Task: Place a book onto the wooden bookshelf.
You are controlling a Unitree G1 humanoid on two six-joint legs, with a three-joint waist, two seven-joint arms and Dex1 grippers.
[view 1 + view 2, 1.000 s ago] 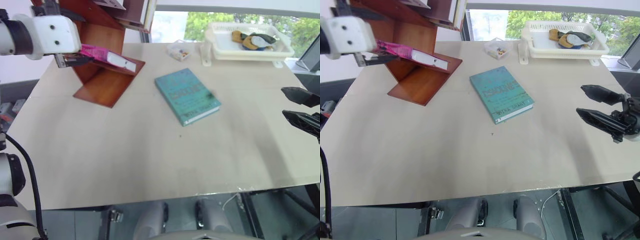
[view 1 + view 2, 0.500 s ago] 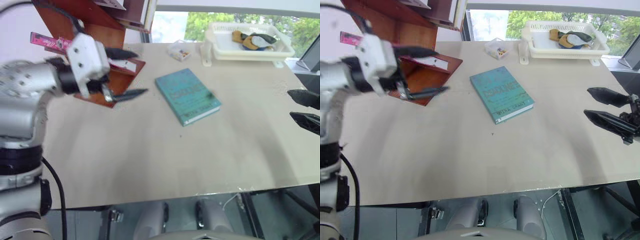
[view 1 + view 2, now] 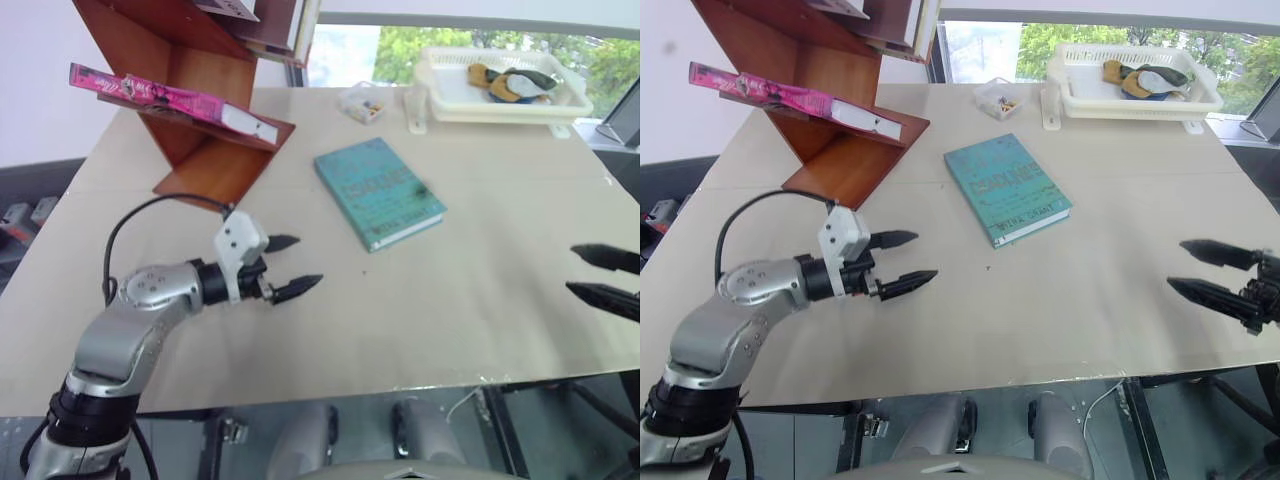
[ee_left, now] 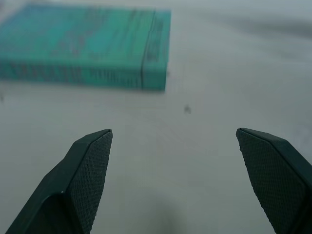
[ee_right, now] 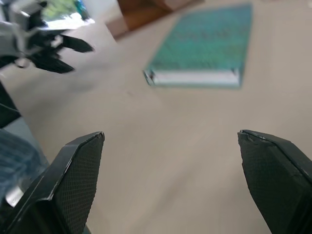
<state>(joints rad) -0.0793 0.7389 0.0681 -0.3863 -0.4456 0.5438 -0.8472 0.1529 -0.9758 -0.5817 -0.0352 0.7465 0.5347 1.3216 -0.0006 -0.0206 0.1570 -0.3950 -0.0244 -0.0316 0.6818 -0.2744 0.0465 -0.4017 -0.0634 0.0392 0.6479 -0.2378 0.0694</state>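
Left gripper: jaws released and spread wide, nothing between them; it hangs low over the bare table, near the front edge, fingertips aimed toward the teal book but well apart from it. Right gripper: jaws likewise released and empty, low at the table's right edge.

Change since a second ago: the left gripper was then up at the wooden bookshelf, at the outer end of the book; it had already let go, and has since drawn back and come down to table height; the right gripper has also sunk a little. The pink book has stayed where it was left; it rests on an angled shelf panel, its near end overhanging the panel's outer edge, its page edge toward the table.

Meaning for the task: judged from this layout, placement is done; the book is carried by the shelf alone and neither gripper touches it. Both arms appear to be returning to rest. The teal book lies flat mid-table; the white basket tray stands at the far right corner.
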